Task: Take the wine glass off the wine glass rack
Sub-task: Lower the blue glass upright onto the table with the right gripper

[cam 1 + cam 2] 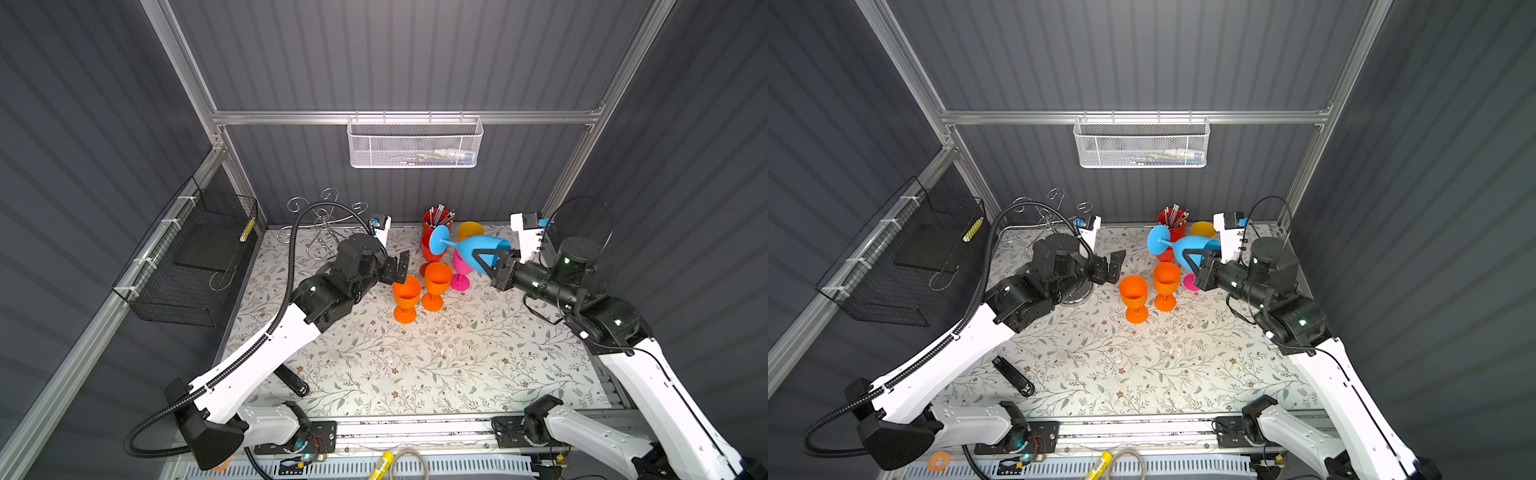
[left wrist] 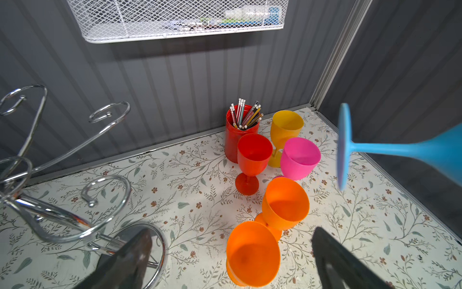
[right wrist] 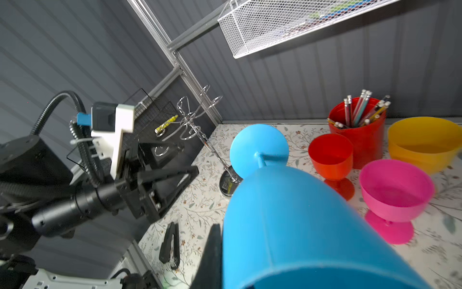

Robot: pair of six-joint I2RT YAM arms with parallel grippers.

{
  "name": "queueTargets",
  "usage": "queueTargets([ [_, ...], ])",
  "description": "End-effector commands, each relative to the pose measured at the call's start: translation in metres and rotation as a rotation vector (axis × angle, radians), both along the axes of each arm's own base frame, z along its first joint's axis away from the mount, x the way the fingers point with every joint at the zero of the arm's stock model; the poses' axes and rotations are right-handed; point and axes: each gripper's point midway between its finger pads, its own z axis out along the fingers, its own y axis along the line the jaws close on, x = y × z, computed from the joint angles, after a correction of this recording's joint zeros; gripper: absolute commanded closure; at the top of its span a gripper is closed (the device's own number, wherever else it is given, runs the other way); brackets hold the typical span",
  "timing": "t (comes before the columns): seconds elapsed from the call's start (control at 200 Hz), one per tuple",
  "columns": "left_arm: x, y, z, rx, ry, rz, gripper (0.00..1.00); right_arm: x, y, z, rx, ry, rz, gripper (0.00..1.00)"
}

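- The right fingers are clamped on the bowl of the blue wine glass, one finger inside it and one outside.
- The glass lies roughly level in the air. Its round foot points toward the left side of the bench and its open mouth faces the right arm's wrist.
- It hangs over the group of glasses near the back edge of the bench, right of the middle, and is well apart from the wine glass rack.
- The left fingers are spread wide with nothing between them. They sit between the rack and the group of glasses, just beside the nearer orange glass.
- The chrome rack stands upright near the back left corner of the bench, and the left arm partly hides it in both top views.
- A second orange glass stands upright just behind and right of the first.
- Behind them stand a red glass, a pink glass and a yellow glass.
- A red cup of pencils stands against the back edge, beside the yellow glass.
- A black stapler-like tool lies near the front left corner of the bench.
- A white mesh basket hangs on the back wall, and a black wire basket hangs on the left wall.
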Motion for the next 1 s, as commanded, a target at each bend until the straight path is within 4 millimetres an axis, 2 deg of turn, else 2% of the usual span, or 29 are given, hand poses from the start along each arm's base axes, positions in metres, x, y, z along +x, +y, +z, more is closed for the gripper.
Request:
queueTargets([
  [0.0,0.013,0.010,0.017,-0.034,0.008,-0.008,0.00,-0.017,-0.014,-0.030,-0.162,0.082,-0.025,1.00],
  [0.12,0.032,0.011,0.027,-0.058,0.027,-0.026,0.00,-0.036,-0.013,-0.044,-0.264,0.119,0.000,1.00],
  [0.28,0.050,0.000,0.040,-0.042,0.028,-0.062,0.00,-0.057,-0.002,-0.068,-0.395,0.168,0.073,1.00],
  [0.54,0.069,-0.006,0.048,-0.053,0.025,-0.082,0.00,-0.079,0.046,-0.130,-0.628,0.246,0.223,1.00],
  [0.61,0.072,-0.002,0.050,-0.059,0.022,-0.075,0.00,-0.082,0.066,-0.156,-0.695,0.290,0.277,1.00],
  [0.73,0.079,0.003,0.050,-0.077,0.039,-0.077,0.00,-0.085,0.089,-0.185,-0.733,0.347,0.346,1.00],
  [0.996,0.078,0.006,0.053,-0.092,0.032,-0.086,0.00,-0.081,0.120,-0.228,-0.855,0.401,0.385,1.00],
])
